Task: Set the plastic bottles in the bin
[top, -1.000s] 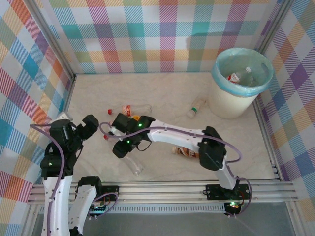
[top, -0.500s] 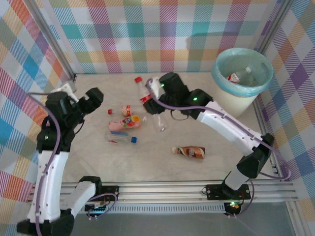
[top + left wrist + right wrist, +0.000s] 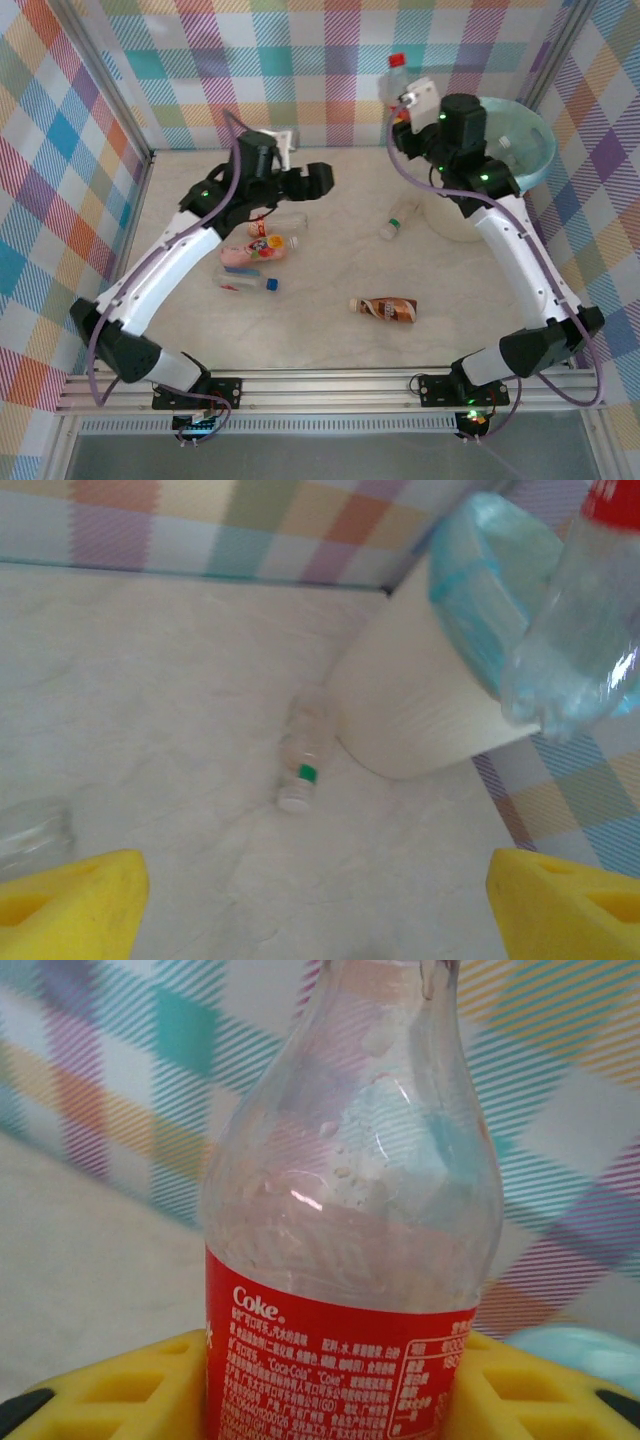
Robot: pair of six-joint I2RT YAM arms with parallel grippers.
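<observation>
My right gripper (image 3: 406, 108) is raised beside the bin (image 3: 543, 152) and shut on a clear Coke bottle (image 3: 397, 82) with a red cap, held upright. In the right wrist view the red-labelled Coke bottle (image 3: 340, 1260) sits tight between the yellow fingers (image 3: 110, 1390). My left gripper (image 3: 302, 166) hovers open over the back middle of the table; its yellow fingertips (image 3: 70, 910) hold nothing. Ahead of it a small green-labelled bottle (image 3: 300, 765) lies at the foot of the bin (image 3: 420, 710). Several more bottles lie on the table, among them an orange one (image 3: 262, 247) and a brown one (image 3: 385, 309).
A clear red-labelled bottle (image 3: 277, 221) and a blue-capped one (image 3: 246, 283) lie under the left arm. The small green-labelled bottle (image 3: 398, 218) lies left of the bin. Checked walls close in the table on three sides.
The right arm lifted the Coke bottle from the table's middle up and right to the bin's rim. The left arm swung from the left wall to the back middle.
</observation>
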